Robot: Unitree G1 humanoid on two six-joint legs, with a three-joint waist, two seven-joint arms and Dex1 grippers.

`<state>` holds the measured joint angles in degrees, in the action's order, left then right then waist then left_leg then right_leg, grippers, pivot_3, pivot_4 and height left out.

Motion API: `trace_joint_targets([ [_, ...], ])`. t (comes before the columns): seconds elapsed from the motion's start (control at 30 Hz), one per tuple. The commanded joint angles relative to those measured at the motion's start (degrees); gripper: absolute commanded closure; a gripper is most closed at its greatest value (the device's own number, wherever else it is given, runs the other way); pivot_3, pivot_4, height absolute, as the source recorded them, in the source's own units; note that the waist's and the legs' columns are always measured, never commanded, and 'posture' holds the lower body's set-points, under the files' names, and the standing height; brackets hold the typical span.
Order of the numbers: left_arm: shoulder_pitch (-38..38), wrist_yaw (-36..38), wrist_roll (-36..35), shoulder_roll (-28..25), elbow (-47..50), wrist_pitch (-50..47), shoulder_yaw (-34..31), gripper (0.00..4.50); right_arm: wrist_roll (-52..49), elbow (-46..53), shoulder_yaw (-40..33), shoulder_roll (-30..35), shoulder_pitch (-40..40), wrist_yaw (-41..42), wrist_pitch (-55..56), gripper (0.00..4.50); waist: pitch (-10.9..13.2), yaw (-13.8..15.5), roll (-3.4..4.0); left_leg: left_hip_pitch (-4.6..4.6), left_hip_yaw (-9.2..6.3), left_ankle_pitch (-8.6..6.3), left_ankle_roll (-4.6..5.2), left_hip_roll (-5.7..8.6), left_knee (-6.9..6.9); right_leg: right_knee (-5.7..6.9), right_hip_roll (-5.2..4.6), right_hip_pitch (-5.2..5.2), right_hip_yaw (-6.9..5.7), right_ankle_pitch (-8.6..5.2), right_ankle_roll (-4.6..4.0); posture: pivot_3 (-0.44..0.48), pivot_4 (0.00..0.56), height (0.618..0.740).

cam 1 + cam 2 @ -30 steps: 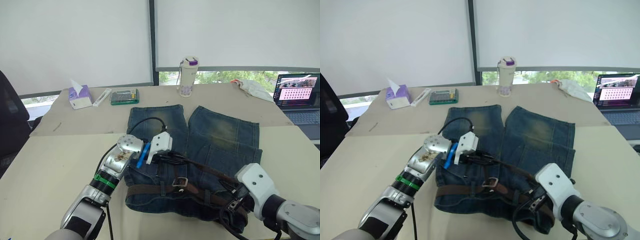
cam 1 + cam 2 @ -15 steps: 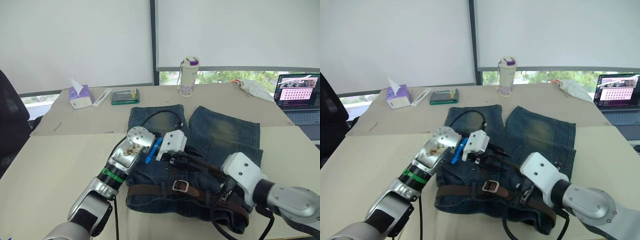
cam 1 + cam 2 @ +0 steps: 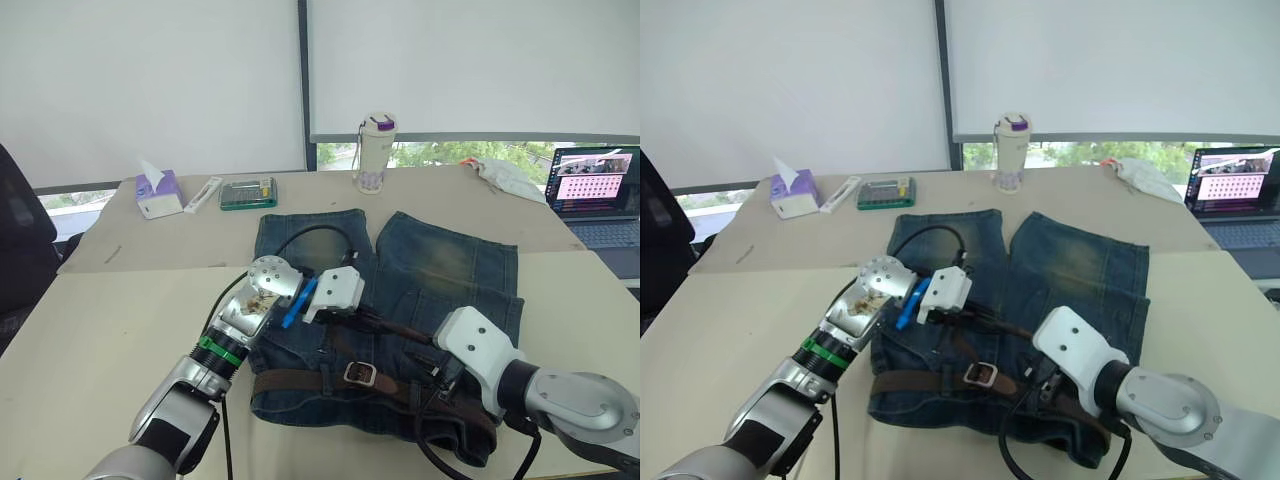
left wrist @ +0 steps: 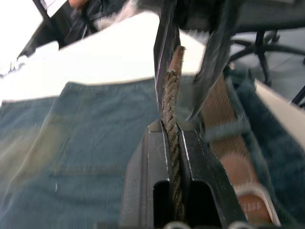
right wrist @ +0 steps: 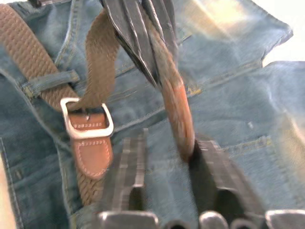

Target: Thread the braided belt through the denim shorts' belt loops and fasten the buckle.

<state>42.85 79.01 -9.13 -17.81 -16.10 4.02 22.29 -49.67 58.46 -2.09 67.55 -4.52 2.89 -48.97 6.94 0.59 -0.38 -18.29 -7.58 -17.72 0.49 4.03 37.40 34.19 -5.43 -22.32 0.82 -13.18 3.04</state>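
Left tool (image 4: 172,138) clamps braided belt (image 4: 170,105) over denim shorts (image 3: 440,265).

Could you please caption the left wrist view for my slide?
Left gripper shut on the braided belt, held edge-on above the denim shorts.

1. We see the denim shorts (image 3: 440,270) as matt blue cotton cloth, faded to yellowish patches, with raised stitched seams.
2. The braided belt (image 5: 100,62) lying on the shorts is rough woven brown cord; its end tab just beside the buckle looks like smooth stitched leather.
3. The buckle (image 5: 87,119) is bright, glossy metal.
4. The left gripper (image 4: 174,157) fingers are matt black plastic, clamped on the belt's braid.
5. The table (image 3: 90,330) under the shorts is smooth, matt beige.
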Motion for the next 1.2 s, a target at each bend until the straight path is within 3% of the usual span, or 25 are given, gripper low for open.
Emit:
trace_joint_targets([
  [0.03, -1.4, -0.6, 1.4, -1.3, -0.6, 3.7, -0.4, 4.50, 7.0, 0.0, 4.7, 0.0, 0.0, 2.3, -1.0, 1.97, 0.0, 0.1, 0.03, -0.01, -0.01, 0.00, 0.00, 0.00, 0.00, 0.00, 0.00, -0.02, 0.00, 0.00, 0.00, 0.000, 0.150, 0.740],
  [0.23, -4.6, -1.8, 4.2, -3.9, -1.7, 11.0, -0.5, 4.50, 14.1, -1.7, 12.7, -1.6, 0.8, 9.4, -0.5, 1.97, 0.0, 0.1, 0.07, -0.04, -0.03, 0.01, -0.02, 0.00, 0.04, -0.01, -0.04, -0.04, -0.02, 0.00, 0.00, 0.000, 0.150, 0.740],
  [0.67, -7.3, -2.0, 3.8, -6.5, -4.9, 25.4, -2.0, 4.50, 23.5, -4.7, 15.9, -8.0, 2.6, 13.1, -4.2, 1.97, -0.1, 0.1, 0.18, -0.03, -0.03, 0.01, -0.02, 0.00, 0.04, 0.01, -0.04, -0.05, -0.02, 0.01, 0.00, 0.000, 0.150, 0.740],
  [0.93, -5.5, -2.1, 8.2, -8.0, -11.9, 35.0, 0.0, 4.50, 26.1, -3.7, 15.2, -11.0, 0.8, 13.5, -5.9, 4.48, -0.2, 0.2, 0.29, -0.02, -0.04, 0.01, -0.02, 0.01, 0.05, 0.01, -0.03, -0.04, -0.02, 0.02, 0.01, 0.000, 0.150, 0.740],
  [1.2, -3.0, -4.1, 12.8, -6.5, -17.6, 43.9, 3.0, 4.50, 24.8, -1.0, 10.5, -17.2, -1.8, 13.4, -7.7, 4.48, -0.2, 0.0, 0.30, 0.00, -0.03, 0.01, -0.02, 0.03, 0.05, 0.02, 0.05, -0.04, -0.02, 0.04, 0.01, 0.000, 0.150, 0.740],
])
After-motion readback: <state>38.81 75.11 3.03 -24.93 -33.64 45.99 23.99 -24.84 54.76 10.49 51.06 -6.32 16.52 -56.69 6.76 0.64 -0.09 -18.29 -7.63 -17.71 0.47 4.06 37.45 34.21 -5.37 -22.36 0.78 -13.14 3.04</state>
